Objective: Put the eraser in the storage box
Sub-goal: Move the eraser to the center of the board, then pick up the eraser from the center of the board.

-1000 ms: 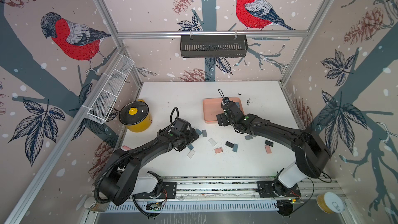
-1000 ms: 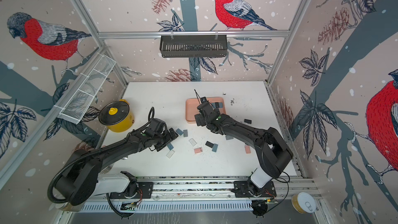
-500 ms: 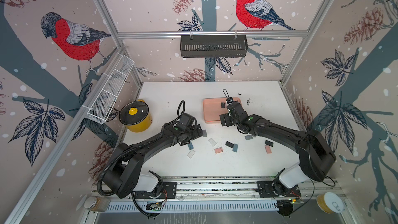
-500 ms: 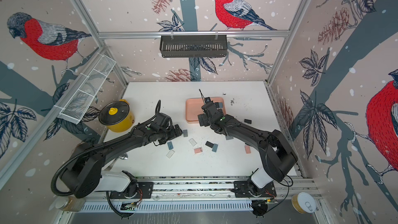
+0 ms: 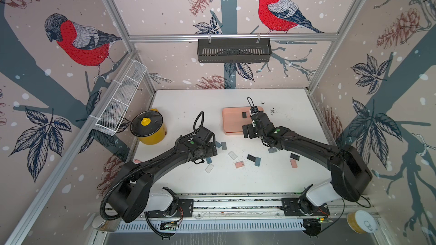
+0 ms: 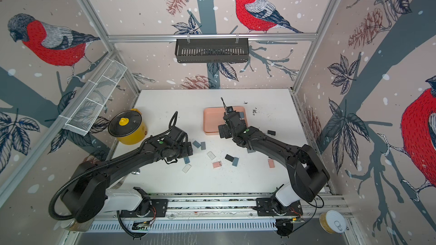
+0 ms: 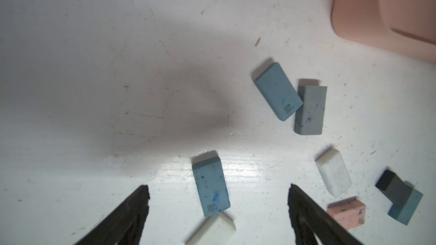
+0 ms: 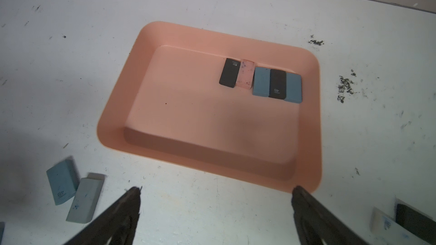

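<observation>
The storage box (image 8: 106, 123) is a shallow salmon-pink tray at mid-table, seen in both top views (image 5: 232, 120) (image 6: 212, 121). Several erasers lie in its far corner: black (image 8: 228, 73), pink (image 8: 245, 74) and blue (image 8: 260, 81) ones. A speckled blue eraser (image 7: 211, 186) lies flat on the table (image 5: 208, 160), between the fingers of my left gripper (image 7: 218, 191), which is open and not touching it. A white eraser (image 7: 212, 230) lies against its near end. My right gripper (image 8: 217, 190) stands open and holds nothing, over bare table just in front of the box's near rim.
Loose erasers lie around: a blue (image 7: 277, 90) and grey (image 7: 310, 110) pair, white (image 7: 333, 173), pink (image 7: 346, 212), black (image 7: 392, 187). A yellow lidded pot (image 5: 148, 127) stands at the left. A white wire basket (image 5: 120, 104) and a black slotted basket (image 5: 233, 50) hang on the walls.
My left gripper is about where it was, over the speckled blue eraser. My right gripper has shifted a little to the right along the box's near rim.
</observation>
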Robot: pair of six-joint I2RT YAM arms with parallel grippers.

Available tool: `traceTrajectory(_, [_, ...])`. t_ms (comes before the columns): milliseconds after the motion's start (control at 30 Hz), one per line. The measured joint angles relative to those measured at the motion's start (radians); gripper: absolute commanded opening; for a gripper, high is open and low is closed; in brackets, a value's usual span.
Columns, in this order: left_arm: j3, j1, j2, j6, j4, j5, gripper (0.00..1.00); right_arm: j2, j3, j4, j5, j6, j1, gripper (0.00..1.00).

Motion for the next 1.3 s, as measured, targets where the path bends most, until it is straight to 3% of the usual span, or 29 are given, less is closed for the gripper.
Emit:
traceTrajectory(500, [0.032, -0.047, 0.152, 0.021, -0.001, -0.002, 0.68, -0.012, -0.021, 0.005, -0.005, 0.004, 0.005, 0.99])
traceTrajectory(600, [0.044, -0.048, 0.172, 0.029, -0.009, -0.009, 0.60, -0.019, -0.030, 0.009, -0.004, 0.004, 0.004, 0.99])
traceTrajectory(1033, [0.140, -0.134, 0.308, 0.074, -0.065, -0.138, 0.45, -0.034, -0.042, 0.020, -0.001, 0.004, -0.013, 0.99])
traceTrajectory(1300, [0.161, -0.149, 0.328, 0.079, -0.070, -0.177, 0.44, -0.052, -0.056, 0.021, -0.001, 0.004, -0.026, 0.99])
